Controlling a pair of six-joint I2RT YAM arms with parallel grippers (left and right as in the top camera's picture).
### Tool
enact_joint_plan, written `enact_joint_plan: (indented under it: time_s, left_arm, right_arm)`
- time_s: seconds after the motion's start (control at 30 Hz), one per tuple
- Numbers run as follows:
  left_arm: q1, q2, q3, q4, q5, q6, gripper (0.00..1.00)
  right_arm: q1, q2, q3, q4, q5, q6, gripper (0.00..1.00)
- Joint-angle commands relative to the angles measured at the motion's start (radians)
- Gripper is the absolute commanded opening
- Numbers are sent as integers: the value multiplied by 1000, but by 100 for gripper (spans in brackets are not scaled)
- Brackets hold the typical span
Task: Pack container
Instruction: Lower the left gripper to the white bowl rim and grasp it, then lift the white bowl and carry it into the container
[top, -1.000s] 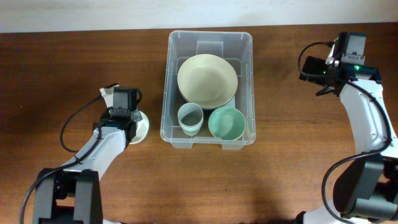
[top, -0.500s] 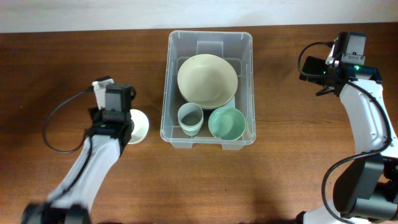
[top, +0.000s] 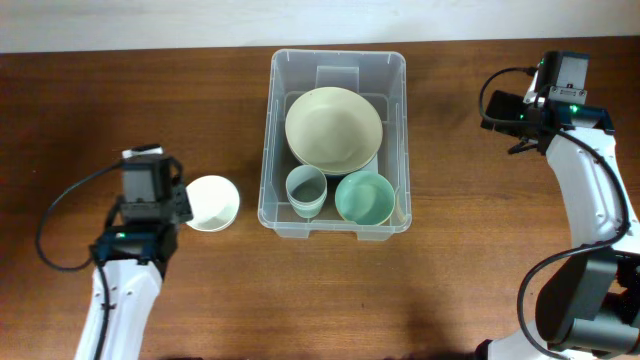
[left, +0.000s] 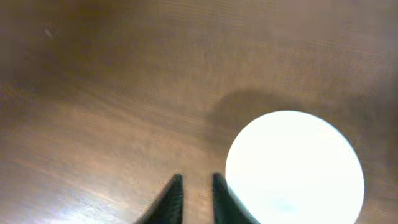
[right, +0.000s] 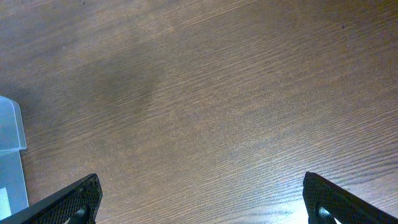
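Observation:
The clear plastic container (top: 272, 130) stands at the table's middle. It holds a large cream bowl (top: 333, 127), a pale blue cup (top: 305, 188) and a green bowl (top: 363, 197). A white bowl (top: 213, 203) sits on the table left of the container; it also shows in the left wrist view (left: 295, 165). My left gripper (top: 183, 203) is just left of the white bowl, with its fingers (left: 196, 186) nearly together and nothing between them. My right gripper (top: 500, 110) is wide open (right: 202, 193) and empty over bare wood right of the container.
The table is dark brown wood (top: 450, 280). A corner of the container (right: 9, 130) shows at the left edge of the right wrist view. A white wall runs along the table's far edge.
My left arm has drawn back to the left and toward the front, uncovering the white bowl, which stays in place. The right arm has not moved.

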Motion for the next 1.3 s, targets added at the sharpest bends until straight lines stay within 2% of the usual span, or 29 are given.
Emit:
enact_joint_plan:
  time_s: [0.0, 0.03, 0.1, 0.13, 0.23, 0.47, 0.63, 0.7, 0.8, 0.93, 1.27]
  left_arm:
    - [88, 13, 0, -5, 218, 4, 48]
    - [112, 19, 0, -3, 263, 4, 63]
    - [164, 38, 0, -2, 358, 4, 74]
    - [184, 48, 0, -2, 397, 4, 78]
    - [237, 98, 0, -11, 497, 5, 79]
    - [264, 286, 0, -11, 667, 71, 79]
    - [264, 392, 0, 3, 680, 71, 79]
    - [264, 410, 0, 9, 680, 70, 78]
    - [264, 415, 0, 24, 680, 70, 67]
    - [264, 415, 0, 30, 679, 71, 60]
    - [264, 416, 0, 30, 672, 70, 55]
  right_arm:
    - [-3, -24, 11, 2, 10, 8, 99]
    - [-3, -24, 11, 2, 10, 8, 99]
    - [-3, -24, 11, 2, 10, 8, 99]
    - [-3, -24, 11, 2, 10, 8, 99]
    - [-3, -24, 11, 2, 10, 8, 99]
    - [-3, -24, 11, 2, 10, 8, 99]
    - [-3, -24, 11, 3, 10, 8, 99]
    - [-3, -24, 11, 2, 10, 8, 99]
    - [-3, -24, 11, 2, 10, 8, 99]
    - [-3, -24, 11, 2, 10, 8, 99]
    - [-3, -24, 11, 2, 10, 8, 99]
